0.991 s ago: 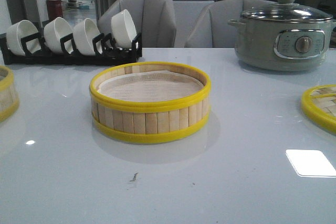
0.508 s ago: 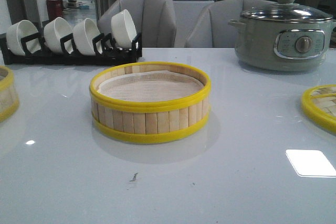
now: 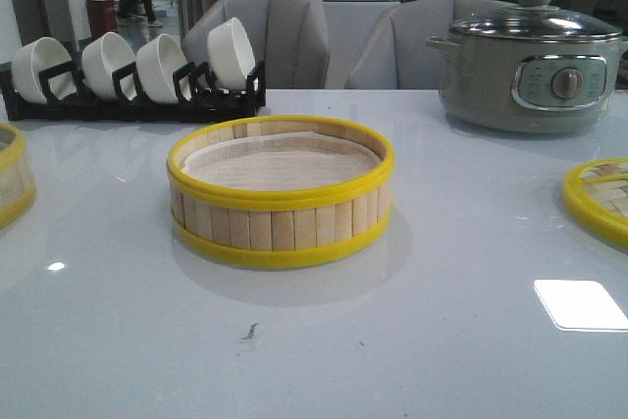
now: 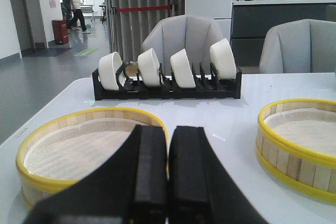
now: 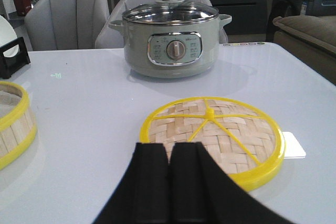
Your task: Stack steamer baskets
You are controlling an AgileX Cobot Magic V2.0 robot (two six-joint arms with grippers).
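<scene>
One steamer basket [image 3: 281, 189] with pale slats, yellow rims and a whitish liner stands in the middle of the white table [image 3: 442, 340]. A second steamer basket [image 3: 12, 183] shows partly at the table's left edge. In the left wrist view that second steamer basket [image 4: 79, 148] lies just beyond my left gripper [image 4: 168, 135], which is shut and empty, and the middle basket [image 4: 299, 140] is off to the side. My right gripper [image 5: 170, 153] is shut and empty, just short of the woven lid [image 5: 215, 132]. Neither gripper appears in the front view.
A grey-green electric pot [image 3: 530, 61] with a glass lid stands at the back right. A black rack of white bowls [image 3: 132, 71] stands at the back left. The woven lid [image 3: 601, 198] with its yellow rim lies at the right edge. Grey chairs stand behind the table.
Nothing on the table has moved. Only people in the far background have shifted.
</scene>
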